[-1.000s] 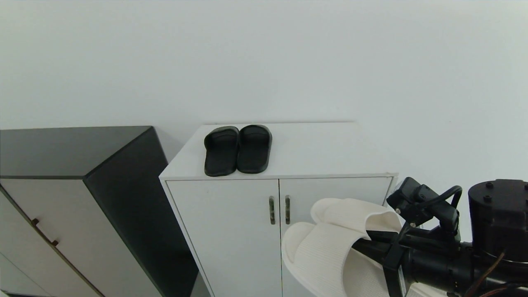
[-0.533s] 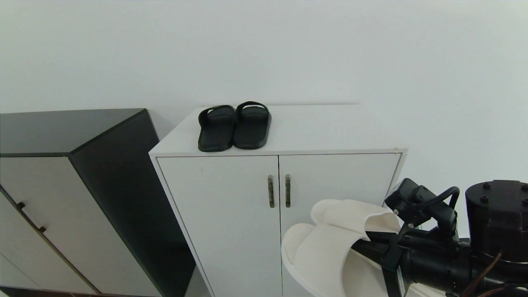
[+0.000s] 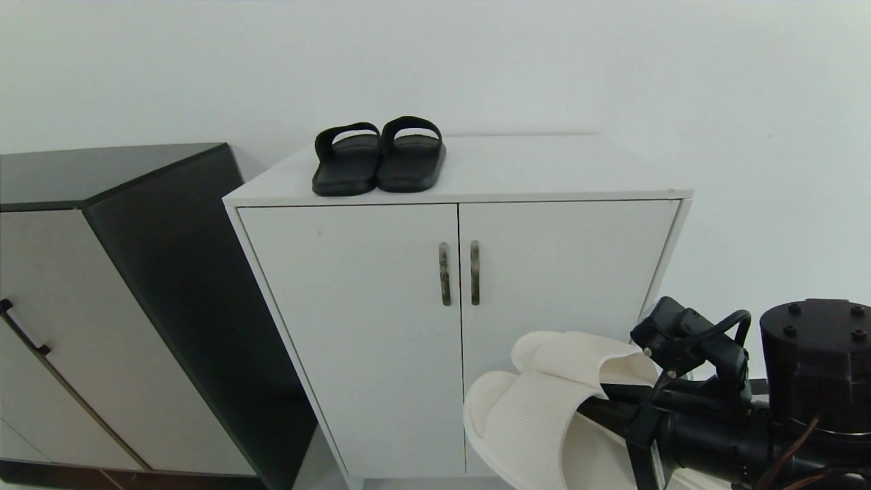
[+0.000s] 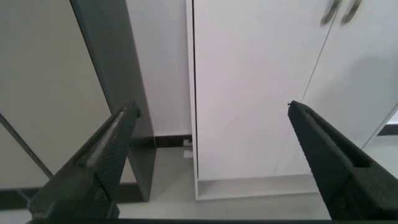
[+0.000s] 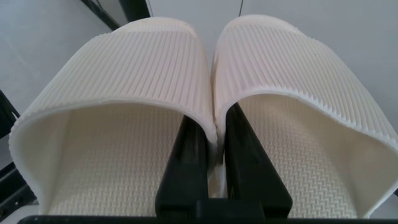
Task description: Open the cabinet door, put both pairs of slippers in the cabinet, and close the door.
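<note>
With the right gripper (image 3: 599, 403) pinching the white slippers (image 3: 534, 415) together low before the shut cabinet (image 3: 354, 327), black slippers (image 3: 379, 158) on its top, the wide-open left gripper (image 4: 212, 109) ought to close squarely on a door handle (image 3: 444, 273) and pull along the hinge arc

cream slippers (image 3: 544, 408): had ribbed straps, zigzag-embossed insoles | black slippers (image 3: 379, 158): were plain | cabinet (image 3: 354, 327): was white | handles (image 3: 444, 273): were dull grey | left cabinet (image 3: 184, 272): had black top and side, pale grey front | wall (image 3: 612, 68): was white
</note>
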Controlling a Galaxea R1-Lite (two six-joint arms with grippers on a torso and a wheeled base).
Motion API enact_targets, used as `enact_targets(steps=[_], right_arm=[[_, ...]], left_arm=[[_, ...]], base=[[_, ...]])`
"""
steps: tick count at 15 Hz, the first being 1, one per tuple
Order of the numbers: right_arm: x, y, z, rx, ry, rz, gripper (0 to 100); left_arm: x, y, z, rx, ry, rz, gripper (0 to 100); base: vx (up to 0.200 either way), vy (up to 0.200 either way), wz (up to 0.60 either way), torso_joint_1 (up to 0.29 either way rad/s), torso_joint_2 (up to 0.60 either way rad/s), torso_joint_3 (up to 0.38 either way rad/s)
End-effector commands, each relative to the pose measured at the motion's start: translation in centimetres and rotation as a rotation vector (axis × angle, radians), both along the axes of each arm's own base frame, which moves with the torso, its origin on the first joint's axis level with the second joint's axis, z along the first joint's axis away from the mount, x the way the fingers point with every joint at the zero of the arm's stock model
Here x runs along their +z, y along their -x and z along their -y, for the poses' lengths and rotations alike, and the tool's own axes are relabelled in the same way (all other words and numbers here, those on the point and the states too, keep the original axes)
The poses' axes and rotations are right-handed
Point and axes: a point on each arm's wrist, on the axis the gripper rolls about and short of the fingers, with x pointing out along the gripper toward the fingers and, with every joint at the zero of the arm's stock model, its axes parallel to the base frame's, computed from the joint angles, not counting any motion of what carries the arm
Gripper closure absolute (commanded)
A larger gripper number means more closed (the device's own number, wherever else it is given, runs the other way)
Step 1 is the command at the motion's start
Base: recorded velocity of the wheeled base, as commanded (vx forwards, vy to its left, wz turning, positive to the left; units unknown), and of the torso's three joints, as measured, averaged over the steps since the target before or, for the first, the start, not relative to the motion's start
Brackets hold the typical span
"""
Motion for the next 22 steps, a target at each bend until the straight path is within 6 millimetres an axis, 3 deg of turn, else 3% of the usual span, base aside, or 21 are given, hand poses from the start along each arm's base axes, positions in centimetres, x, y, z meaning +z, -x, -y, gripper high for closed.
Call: enact_targets(steps=[1, 2, 3, 4, 5, 6, 10, 12, 19, 22], right_arm=[[-0.4, -0.2, -0.2, 0.002, 0.011, -0.01, 100], [-0.3, -0.3, -0.3, 0.002, 0.011, -0.01, 100], [-0.4, -0.4, -0.4, 0.0, 0.011, -0.01, 100], [-0.1, -0.4, -0.5, 0.0, 0.006, -0.005, 100], [-0.1, -0.4, -0.5, 0.0, 0.006, -0.005, 100], [-0.4, -0.4, -0.5, 0.002, 0.014, -0.012, 100], [-0.5, -0.5, -0.6, 0.0, 0.019, -0.016, 100], [-0.7, -0.7, -0.8, -0.001, 0.023, -0.019, 100], [-0.5, -0.7, -1.0, 0.009, 0.027, -0.005, 100], [-0.7, -0.6, -1.1, 0.017, 0.036, -0.009, 100]], left_arm=[[1.6, -0.6, 0.0, -0.032, 0.01, -0.045, 0], [4.6, -0.9, 0.2, -0.083, 0.1, -0.026, 0], [5.8, -1.3, 0.3, -0.122, 0.128, -0.037, 0], [7.5, -3.5, 0.6, -0.245, 0.149, -0.147, 0], [7.7, -4.0, 0.6, -0.262, 0.153, -0.165, 0], [8.7, -7.2, 0.9, -0.379, 0.173, -0.241, 0], [10.7, -13.5, 3.2, -0.667, 0.164, -0.193, 0], [10.7, -14.6, 4.7, -0.742, 0.151, -0.212, 0], [14.6, -16.8, 8.5, -0.893, 0.114, -0.101, 0], [16.1, -19.0, 11.6, -0.893, 0.105, -0.079, 0]], base=[[0.0, 0.0, 0.0, -0.124, 0.46, 0.344], [0.0, 0.0, 0.0, -0.11, 0.45, 0.339], [0.0, 0.0, 0.0, -0.09, 0.45, 0.349], [0.0, 0.0, 0.0, -0.085, 0.45, 0.354], [0.0, 0.0, 0.0, -0.08, 0.45, 0.378], [0.0, 0.0, 0.0, -0.071, 0.45, 0.383], [0.0, 0.0, 0.0, -0.028, 0.38, 0.352], [0.0, 0.0, 0.0, 0.0, 0.11, 0.083], [0.0, 0.0, 0.0, 0.002, 0.01, 0.006], [0.0, 0.0, 0.0, 0.0, 0.0, 0.0]])
